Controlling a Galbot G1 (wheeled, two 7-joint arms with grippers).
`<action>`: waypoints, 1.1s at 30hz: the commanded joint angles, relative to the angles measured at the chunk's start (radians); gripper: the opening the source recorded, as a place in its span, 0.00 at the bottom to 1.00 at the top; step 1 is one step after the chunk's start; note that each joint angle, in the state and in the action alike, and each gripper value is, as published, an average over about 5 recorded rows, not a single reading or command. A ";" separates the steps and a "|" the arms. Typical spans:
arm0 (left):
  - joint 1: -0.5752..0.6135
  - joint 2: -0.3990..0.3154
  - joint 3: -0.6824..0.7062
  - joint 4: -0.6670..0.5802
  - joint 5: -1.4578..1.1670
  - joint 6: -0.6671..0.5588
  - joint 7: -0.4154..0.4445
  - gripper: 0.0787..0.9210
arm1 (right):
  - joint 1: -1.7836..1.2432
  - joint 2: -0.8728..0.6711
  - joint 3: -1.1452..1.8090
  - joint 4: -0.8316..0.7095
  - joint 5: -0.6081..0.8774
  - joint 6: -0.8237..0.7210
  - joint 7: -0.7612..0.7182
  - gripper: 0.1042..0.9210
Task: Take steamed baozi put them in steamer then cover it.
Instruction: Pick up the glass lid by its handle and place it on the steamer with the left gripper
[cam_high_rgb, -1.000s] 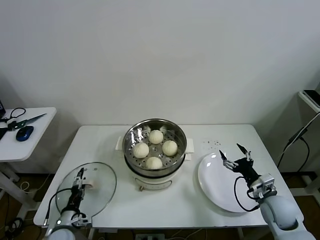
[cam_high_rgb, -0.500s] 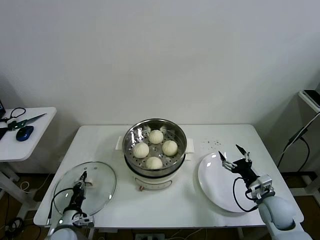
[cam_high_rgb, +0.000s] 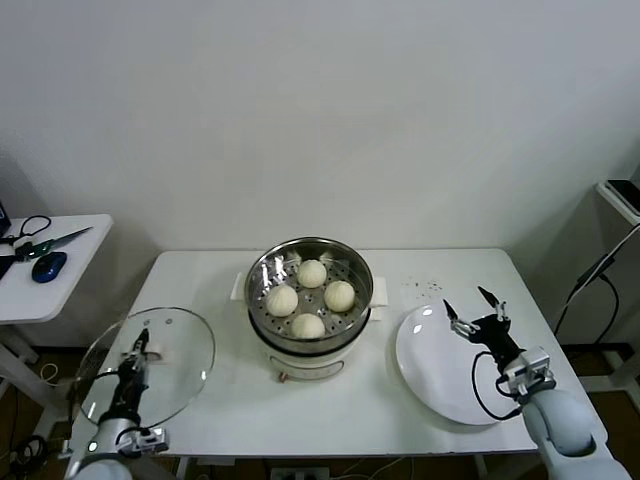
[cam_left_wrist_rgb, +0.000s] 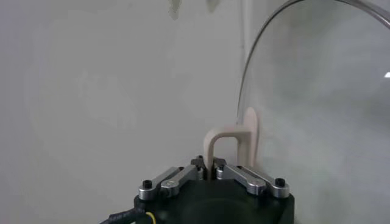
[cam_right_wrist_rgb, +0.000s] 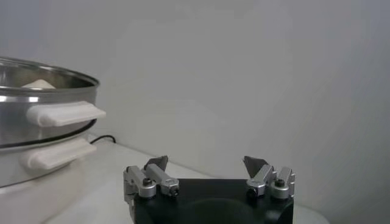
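Note:
Four cream-white baozi (cam_high_rgb: 310, 296) lie in the shiny steel steamer (cam_high_rgb: 258, 272) on its white pot base at the table's middle. The steamer also shows in the right wrist view (cam_right_wrist_rgb: 42, 112). My left gripper (cam_high_rgb: 136, 346) is shut on the white bar handle (cam_left_wrist_rgb: 230, 141) of the clear glass cover (cam_high_rgb: 175, 375). It holds the cover lifted and tilted over the table's front left corner. The cover's rim shows in the left wrist view (cam_left_wrist_rgb: 259, 38). My right gripper (cam_high_rgb: 475, 308) is open and empty above the white plate's far edge.
A flat white plate (cam_high_rgb: 430, 375) lies at the front right of the white table (cam_high_rgb: 190, 285). A side table (cam_high_rgb: 60, 290) at the far left holds scissors and a mouse. A few dark specks dot the table behind the plate.
My left gripper has lifted the cover off the table, tilting it. My right gripper has barely moved.

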 joint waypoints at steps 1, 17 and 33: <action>0.132 0.128 0.007 -0.348 -0.084 0.279 0.038 0.09 | 0.018 -0.013 -0.006 -0.030 -0.020 0.007 0.000 0.88; -0.338 0.475 0.556 -0.449 -0.106 0.719 0.384 0.09 | 0.082 -0.018 -0.064 -0.101 -0.059 0.022 0.006 0.88; -0.628 0.067 0.854 -0.258 0.198 0.754 0.655 0.09 | 0.077 -0.014 -0.023 -0.137 -0.072 0.048 0.002 0.88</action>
